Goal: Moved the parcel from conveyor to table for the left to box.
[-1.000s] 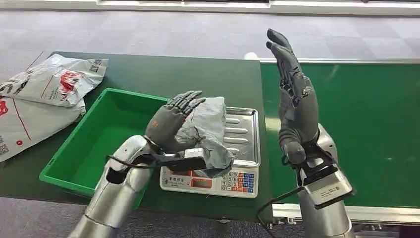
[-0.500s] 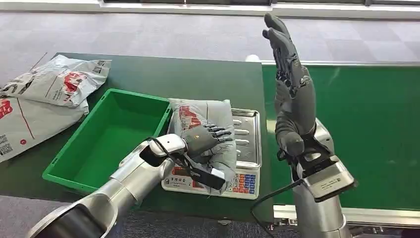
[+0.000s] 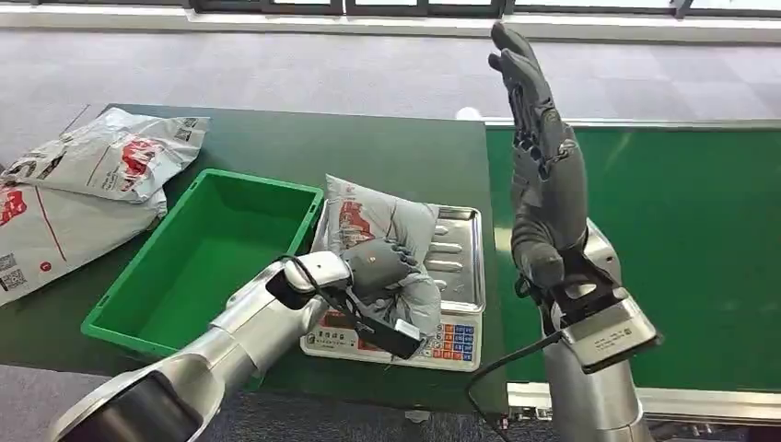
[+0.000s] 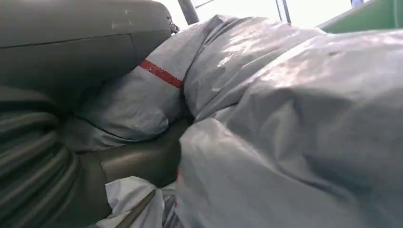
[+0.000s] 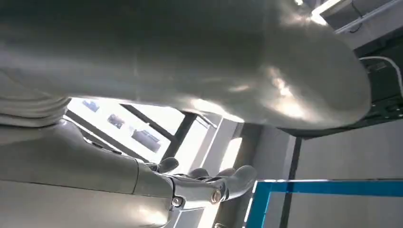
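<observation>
Left hand (image 3: 378, 265) curled around crumpled grey plastic parcel (image 3: 387, 241) atop silver weighing scale (image 3: 451, 276), just right of green plastic bin (image 3: 198, 253). Right hand (image 3: 543, 166) raised upright, fingers together, holding nothing, above green conveyor belt (image 3: 681, 239).

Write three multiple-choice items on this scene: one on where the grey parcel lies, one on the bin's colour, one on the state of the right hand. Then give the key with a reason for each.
1. Where does the grey parcel lie?
A. in the bin
B. on the scale
C. on the conveyor

2. What colour is the bin?
A. green
B. blue
C. white

3. What is the state of the right hand?
A. gripping a parcel
B. pressed flat on the conveyor
C. raised, fingers straight, holding nothing

Key: 1 B, the parcel rests on the scale, with the left hand gripping it; 2 A, its walls and floor are green; 3 C, it stands upright above the edge of the conveyor, with nothing in it.
</observation>
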